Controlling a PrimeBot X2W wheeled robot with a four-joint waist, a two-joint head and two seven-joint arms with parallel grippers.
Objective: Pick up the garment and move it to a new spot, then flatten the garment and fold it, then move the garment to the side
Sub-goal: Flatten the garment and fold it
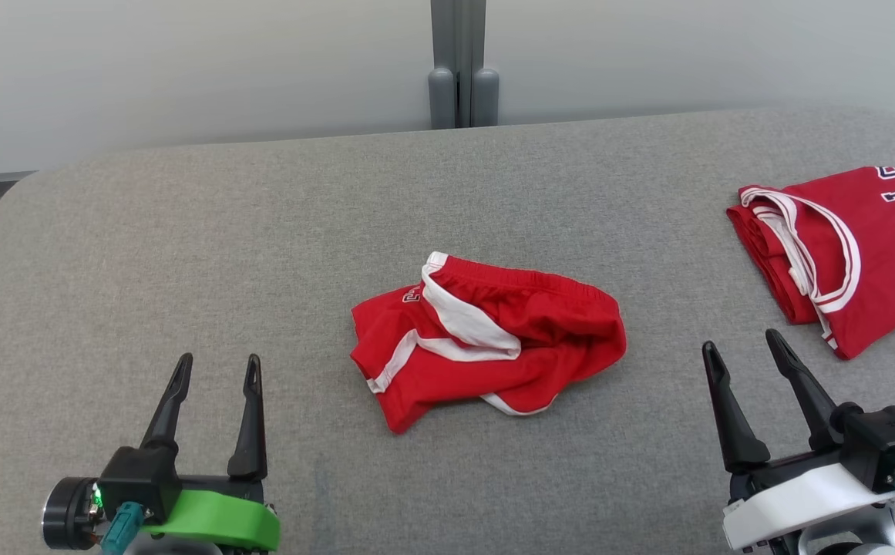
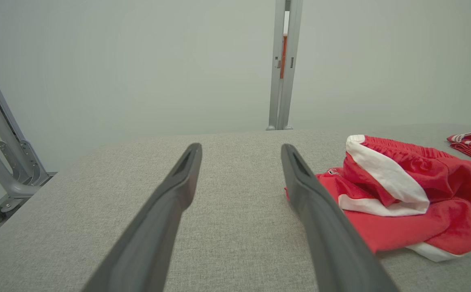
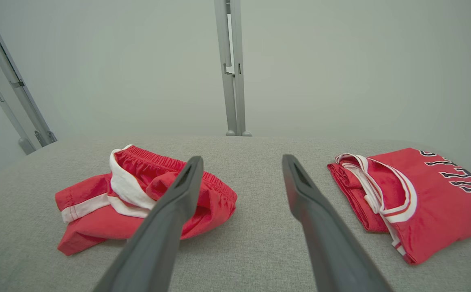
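A crumpled pair of red shorts with white trim, the garment [image 1: 486,339], lies in a heap at the middle of the grey table [image 1: 262,231]. It shows to the right in the left wrist view [image 2: 405,202] and to the left in the right wrist view [image 3: 138,198]. My left gripper [image 1: 217,368] hovers open near the front left, empty, well left of the garment. My right gripper [image 1: 741,344] stands open at the front right, empty, right of the garment. Between the left fingers [image 2: 170,202] and between the right fingers [image 3: 312,202] only bare table shows.
A folded red jersey [image 1: 840,254] with white trim and dark lettering lies at the table's right edge, also in the right wrist view [image 3: 414,198]. A grey post [image 1: 459,62] stands behind the table's far edge against a pale wall.
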